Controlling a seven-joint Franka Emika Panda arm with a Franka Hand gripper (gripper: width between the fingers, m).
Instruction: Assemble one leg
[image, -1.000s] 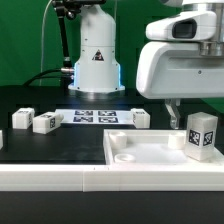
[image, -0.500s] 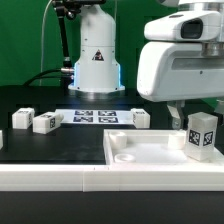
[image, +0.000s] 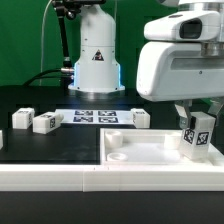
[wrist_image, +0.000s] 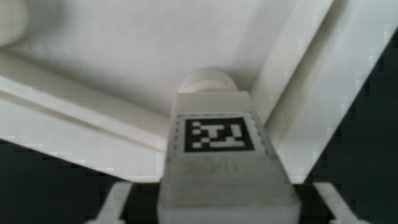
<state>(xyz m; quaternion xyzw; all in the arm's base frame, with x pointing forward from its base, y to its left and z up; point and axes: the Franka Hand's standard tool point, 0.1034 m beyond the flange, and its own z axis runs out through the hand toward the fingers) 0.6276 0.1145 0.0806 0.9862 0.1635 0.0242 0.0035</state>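
Note:
A white leg (image: 199, 134) with square tags stands tilted on the right part of the large white square panel (image: 140, 152) in the exterior view. My gripper (image: 197, 112) hangs over it, with a finger on each side of its top. In the wrist view the leg (wrist_image: 217, 140) runs away from me between my fingers (wrist_image: 121, 200), its round tip near the panel's ridges (wrist_image: 107, 95). The jaws are closed on the leg.
Three more white legs (image: 20, 118) (image: 46, 122) (image: 140, 118) lie on the black table behind the panel. The marker board (image: 95, 116) lies in front of the robot base (image: 95, 60). A white rail (image: 60, 178) runs along the front.
The gripper has closed around the leg. The leg, upright before, now leans and has shifted slightly toward the exterior view's left.

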